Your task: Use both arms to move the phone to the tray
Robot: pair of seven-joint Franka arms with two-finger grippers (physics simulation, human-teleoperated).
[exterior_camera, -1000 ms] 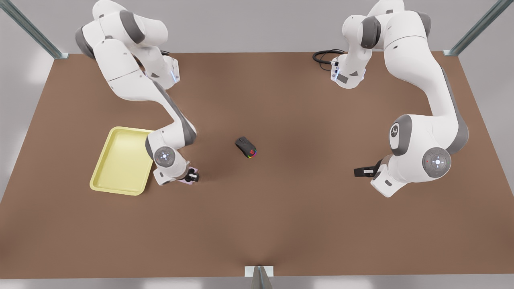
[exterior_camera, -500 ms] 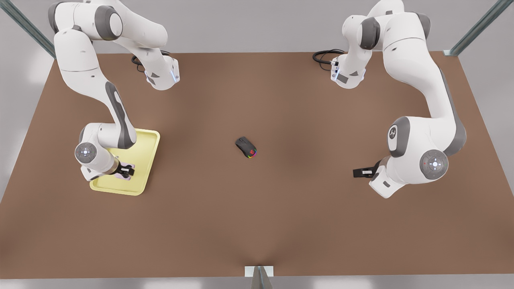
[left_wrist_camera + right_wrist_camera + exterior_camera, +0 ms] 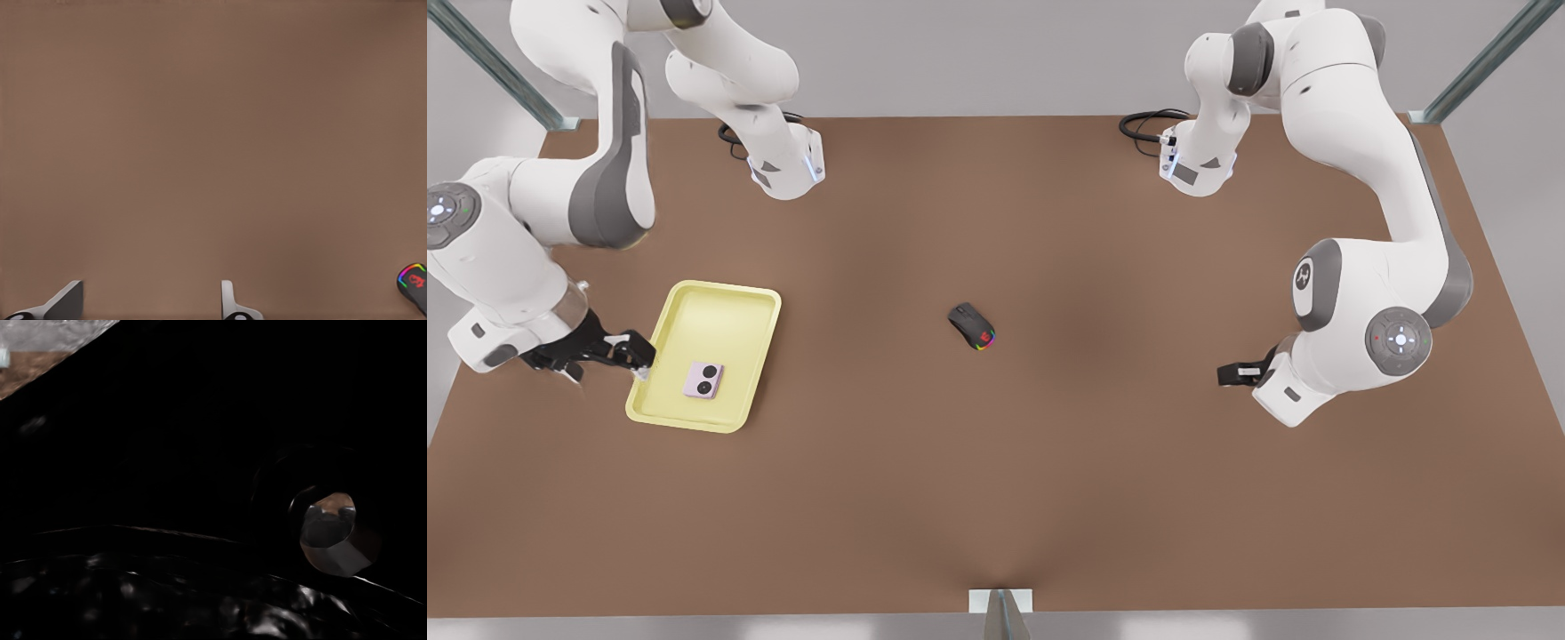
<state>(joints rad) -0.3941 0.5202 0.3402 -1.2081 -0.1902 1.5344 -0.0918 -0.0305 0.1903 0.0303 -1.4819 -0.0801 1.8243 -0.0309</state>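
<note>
The pale pink phone (image 3: 703,380) lies flat in the yellow tray (image 3: 660,331) at the frame's lower left, so the task looks done. Just left of the tray's rim, the right gripper (image 3: 639,354) hangs parted and empty. At the right of the frame the left gripper (image 3: 1223,374) waits open, aimed toward the black mouse (image 3: 972,326).

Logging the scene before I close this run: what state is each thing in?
phone: lying flat inside the tray, not held.
tray: flat on the table, holding the phone.
mouse: on the table, lights on, untouched.
right gripper: open, empty, beside the tray's edge.
left gripper: open, empty, waiting at the front view's right.
</note>
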